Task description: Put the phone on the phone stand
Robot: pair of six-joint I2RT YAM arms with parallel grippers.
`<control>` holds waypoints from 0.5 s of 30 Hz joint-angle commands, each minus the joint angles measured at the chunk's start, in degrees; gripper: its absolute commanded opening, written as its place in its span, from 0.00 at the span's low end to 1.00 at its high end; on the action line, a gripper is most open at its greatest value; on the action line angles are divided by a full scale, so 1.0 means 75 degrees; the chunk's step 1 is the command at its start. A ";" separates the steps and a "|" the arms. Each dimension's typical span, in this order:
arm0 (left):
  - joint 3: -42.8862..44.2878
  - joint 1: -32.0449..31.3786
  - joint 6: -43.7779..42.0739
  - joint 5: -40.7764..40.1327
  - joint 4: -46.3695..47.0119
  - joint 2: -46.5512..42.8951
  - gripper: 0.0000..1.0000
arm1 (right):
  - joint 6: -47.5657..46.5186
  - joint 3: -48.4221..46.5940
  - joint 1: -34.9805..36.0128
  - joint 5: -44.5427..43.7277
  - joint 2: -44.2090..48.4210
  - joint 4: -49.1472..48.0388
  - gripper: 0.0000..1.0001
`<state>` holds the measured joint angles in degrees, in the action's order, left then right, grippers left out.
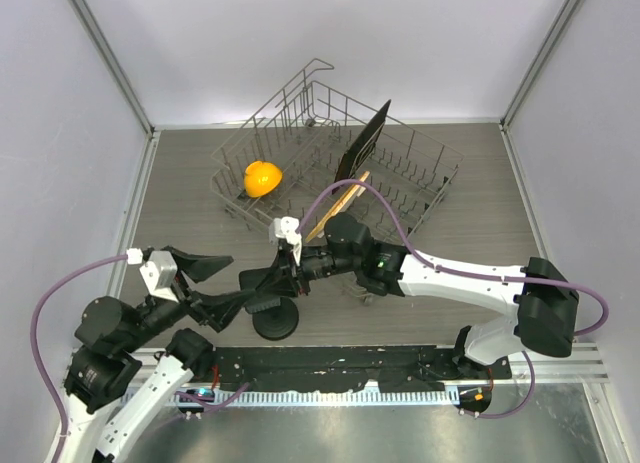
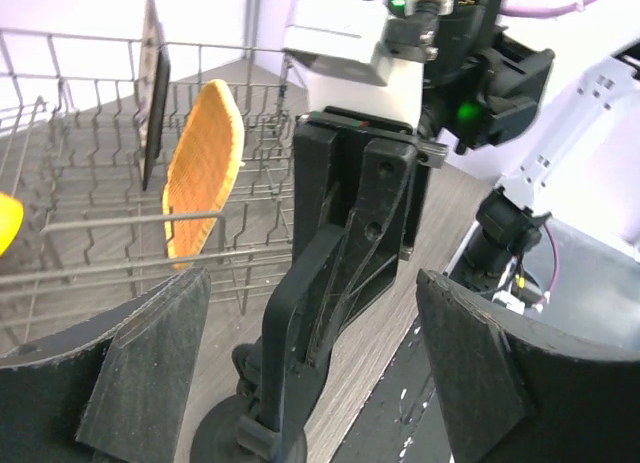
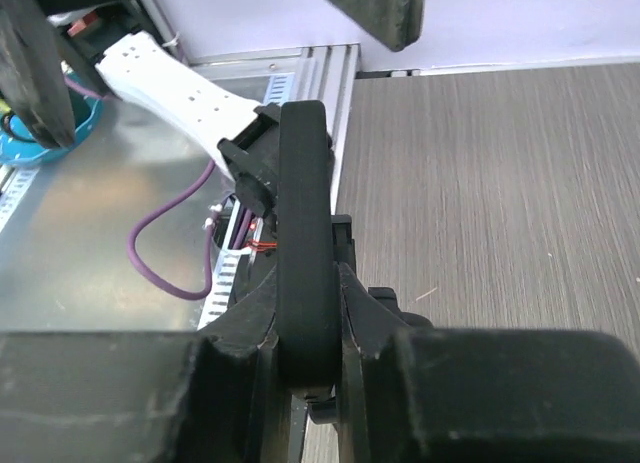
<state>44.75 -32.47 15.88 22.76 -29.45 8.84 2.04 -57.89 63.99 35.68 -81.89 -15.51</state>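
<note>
Near the table front edge, just ahead of the wire rack: phone stand upright on its disc base. Right gripper clamped narrow on the phone, slab held on edge at the stand's top clip; fully seated or not, cannot tell. Left gripper spread wide, pads flanking the stand's arm, touching nothing.

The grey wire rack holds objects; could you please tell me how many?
3 in the wire rack: a round yellow object at left, a thin black board upright mid-rack, an orange textured board on edge beside it. Others may be hidden.
</note>
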 commanded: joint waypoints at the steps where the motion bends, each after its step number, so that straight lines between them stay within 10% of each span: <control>1: 0.0185 0.0017 0.0880 -0.1367 -0.0771 -0.0030 0.90 | 0.1352 0.0031 -0.0047 -0.0970 0.0440 -0.0720 0.00; 15: -0.0541 0.0017 0.1925 0.0442 -0.0305 0.0530 0.87 | 0.2528 -0.0250 -0.0621 -0.1184 0.1461 -0.1061 0.00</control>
<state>42.15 -32.49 27.77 16.82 -36.10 9.74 16.95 -55.77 60.80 23.64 -75.26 -14.35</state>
